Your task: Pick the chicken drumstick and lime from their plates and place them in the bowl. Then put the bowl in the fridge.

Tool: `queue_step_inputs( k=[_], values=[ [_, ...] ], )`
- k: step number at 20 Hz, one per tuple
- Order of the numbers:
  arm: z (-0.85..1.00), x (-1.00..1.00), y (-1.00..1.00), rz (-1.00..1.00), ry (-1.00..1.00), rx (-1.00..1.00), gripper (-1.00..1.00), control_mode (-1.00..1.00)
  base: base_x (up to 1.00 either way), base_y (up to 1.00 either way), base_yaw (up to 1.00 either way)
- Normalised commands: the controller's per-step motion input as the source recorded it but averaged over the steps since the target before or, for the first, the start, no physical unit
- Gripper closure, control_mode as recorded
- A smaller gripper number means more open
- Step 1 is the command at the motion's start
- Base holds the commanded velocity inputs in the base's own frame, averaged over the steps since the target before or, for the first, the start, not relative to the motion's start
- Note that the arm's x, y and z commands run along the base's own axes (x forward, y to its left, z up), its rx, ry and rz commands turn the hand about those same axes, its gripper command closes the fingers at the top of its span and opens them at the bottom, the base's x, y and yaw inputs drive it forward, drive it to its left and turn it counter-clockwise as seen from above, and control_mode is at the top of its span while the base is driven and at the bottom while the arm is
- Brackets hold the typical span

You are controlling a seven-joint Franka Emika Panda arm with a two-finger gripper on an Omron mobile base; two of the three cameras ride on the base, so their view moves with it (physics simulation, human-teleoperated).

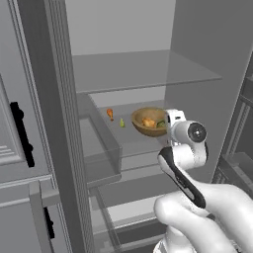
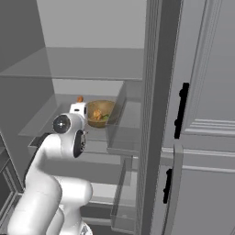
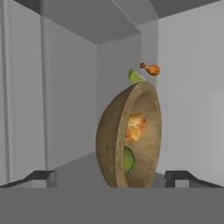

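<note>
The light-brown wooden bowl [image 1: 145,131] [image 2: 95,123] [image 3: 108,140] rests on a middle shelf inside the open grey fridge [image 1: 138,69] [image 2: 92,62]. Inside the bowl lie the golden chicken drumstick [image 1: 148,122] [image 2: 97,114] [image 3: 136,127] and the green lime [image 1: 161,124] [image 2: 105,118] [image 3: 127,159]. My gripper [image 1: 171,121] [image 2: 79,110] [image 3: 111,177] is right at the bowl's near rim. It is open, its fingertips [image 3: 41,177] standing wide on either side of the bowl without touching it. The hand view is rolled, so the bowl looks tipped on its side there. The plates are out of view.
At the back of the same shelf lie a small orange drumstick-like piece [image 1: 110,113] [image 2: 80,98] [image 3: 152,68] and a green wedge [image 1: 122,123] [image 3: 135,76]. A translucent drawer [image 1: 101,148] [image 2: 121,124] juts out beside the bowl. Black-handled doors [image 1: 22,133] [image 2: 181,110] flank the opening.
</note>
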Motion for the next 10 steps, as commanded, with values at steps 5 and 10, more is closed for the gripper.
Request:
queue_step_inputs(
  k=[5, 10],
  values=[
    [1.0, -0.76, 0.03, -0.04, 0.0, 0.0, -1.0, -1.0, 0.0, 0.0, 0.0],
    [0.9, -0.53, 0.03, -0.01, 0.15, 0.0, -1.0, -1.0, 0.0, 0.0, 0.0]
  ],
)
